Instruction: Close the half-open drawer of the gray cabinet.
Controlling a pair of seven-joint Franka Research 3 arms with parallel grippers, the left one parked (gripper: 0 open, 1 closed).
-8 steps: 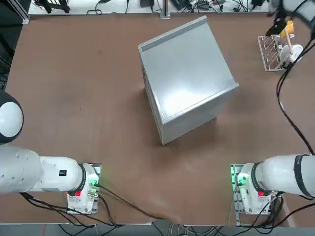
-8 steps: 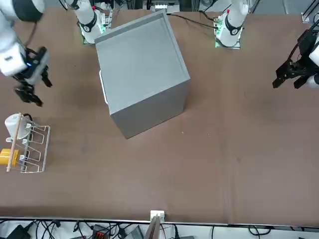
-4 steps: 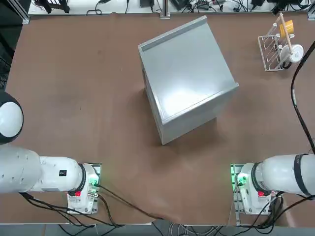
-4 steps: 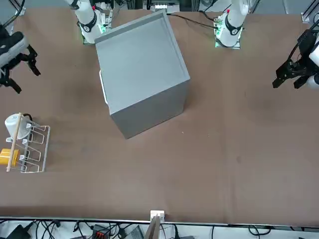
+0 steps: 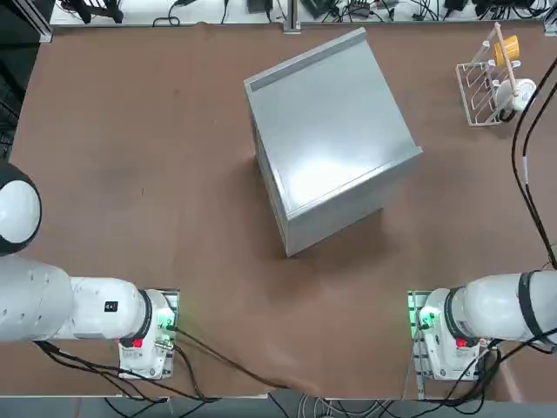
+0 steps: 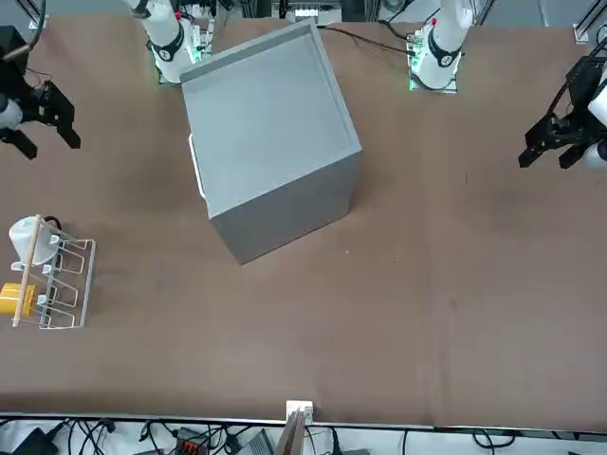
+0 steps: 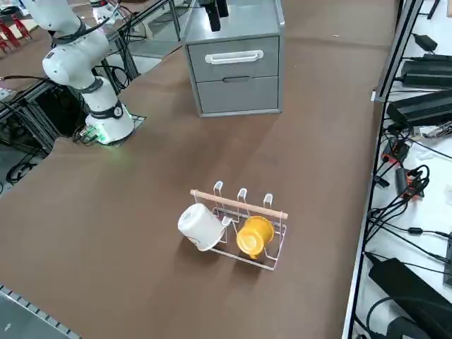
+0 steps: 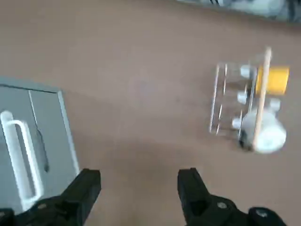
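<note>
The gray cabinet [image 5: 326, 131] [image 6: 270, 133] [image 7: 233, 21] stands turned at an angle in the far middle of the table. Its front faces the robot's right and carries two drawer panels: an upper one with a white handle [image 7: 233, 58] [image 8: 19, 155] and a lower one [image 7: 239, 93]. How far either drawer stands out I cannot tell. My right gripper [image 6: 45, 142] [image 8: 138, 188] hovers high over the right side of the table, between the cabinet front and the cup rack. It is open and holds nothing. It touches neither, and it is outside the top view.
A white wire rack [image 5: 487, 87] [image 6: 52, 275] [image 7: 240, 226] [image 8: 244, 108] holding a white cup and a yellow cup stands at the far right of the table. The right arm's base [image 5: 444, 331] [image 7: 106, 120] is at the near edge. Cables trail along the right edge.
My right gripper has moved from above the rack toward the robot's side and out of the top view, turning as it went. It stayed open. Cabinet and rack have not moved.
</note>
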